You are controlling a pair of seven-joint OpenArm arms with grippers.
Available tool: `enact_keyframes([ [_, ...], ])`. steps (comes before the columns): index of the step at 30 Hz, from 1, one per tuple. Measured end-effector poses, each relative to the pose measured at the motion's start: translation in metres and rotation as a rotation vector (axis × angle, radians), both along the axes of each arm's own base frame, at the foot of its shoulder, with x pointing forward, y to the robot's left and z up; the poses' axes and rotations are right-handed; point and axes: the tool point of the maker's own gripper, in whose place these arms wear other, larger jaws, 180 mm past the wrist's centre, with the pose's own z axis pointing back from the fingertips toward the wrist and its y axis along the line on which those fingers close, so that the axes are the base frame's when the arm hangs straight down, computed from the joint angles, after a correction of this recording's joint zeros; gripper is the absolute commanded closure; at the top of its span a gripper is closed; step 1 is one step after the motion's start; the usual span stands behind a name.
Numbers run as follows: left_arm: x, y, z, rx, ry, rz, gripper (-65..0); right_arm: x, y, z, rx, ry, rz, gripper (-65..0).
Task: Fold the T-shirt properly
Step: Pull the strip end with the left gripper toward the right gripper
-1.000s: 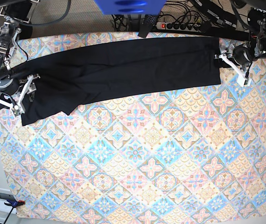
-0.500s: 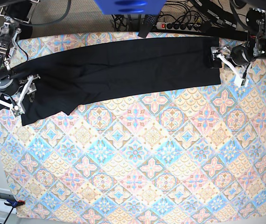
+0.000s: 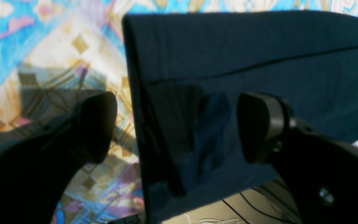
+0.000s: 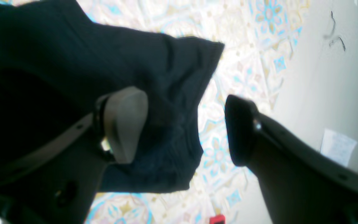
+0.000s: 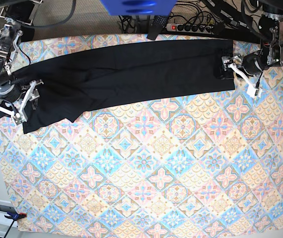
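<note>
The black T-shirt (image 5: pixel 131 72) lies folded into a long band across the back of the table, its left end sagging toward the front. At its right end my left gripper (image 5: pixel 237 77) stands open. In the left wrist view that gripper (image 3: pixel 176 127) straddles the T-shirt's (image 3: pixel 244 53) short edge, one finger over cloth, the other over the tablecloth. My right gripper (image 5: pixel 25 104) is open at the left end. In the right wrist view it (image 4: pixel 183 130) straddles the rumpled edge of the T-shirt (image 4: pixel 73 62). Neither holds anything.
A patterned tablecloth (image 5: pixel 146 168) covers the table. A power strip (image 5: pixel 191 27) and cables lie behind the back edge, close to the shirt's right end. A blue object (image 5: pixel 136 6) hangs at the top. A clamp (image 5: pixel 15 215) grips the front right corner.
My left gripper has opened wider and moved left, from beside the shirt's right end to across its edge. The right gripper has barely moved and the shirt lies as before.
</note>
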Motion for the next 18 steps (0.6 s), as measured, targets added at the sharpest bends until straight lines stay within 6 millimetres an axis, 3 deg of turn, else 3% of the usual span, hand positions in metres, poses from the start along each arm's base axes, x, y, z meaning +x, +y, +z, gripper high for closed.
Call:
enact_keyframes([
  [3,0.000,-0.009,-0.003,-0.013,0.000,0.004,-41.4,-0.001,-0.001,-0.001,-0.005,0.005,-0.003,-41.9],
  [8,-0.002,-0.018,-0.008,-0.032,0.007,0.025,-15.9,-0.001,-0.001,-0.001,-0.003,0.004,-0.002,-41.9],
  [9,-0.003,-0.018,-0.008,-0.033,0.008,0.025,-13.4,-0.001,0.000,0.000,-0.002,0.004,-0.001,-41.9],
  [14,-0.003,-0.027,-0.004,-0.088,-0.003,0.011,-12.8,-0.001,-0.001,-0.001,-0.002,0.004,-0.002,-41.9],
  [18,-0.009,-0.029,-0.001,-0.135,0.023,-0.004,-4.8,-0.001,-0.001,0.000,-0.002,0.004,-0.001,-41.9],
])
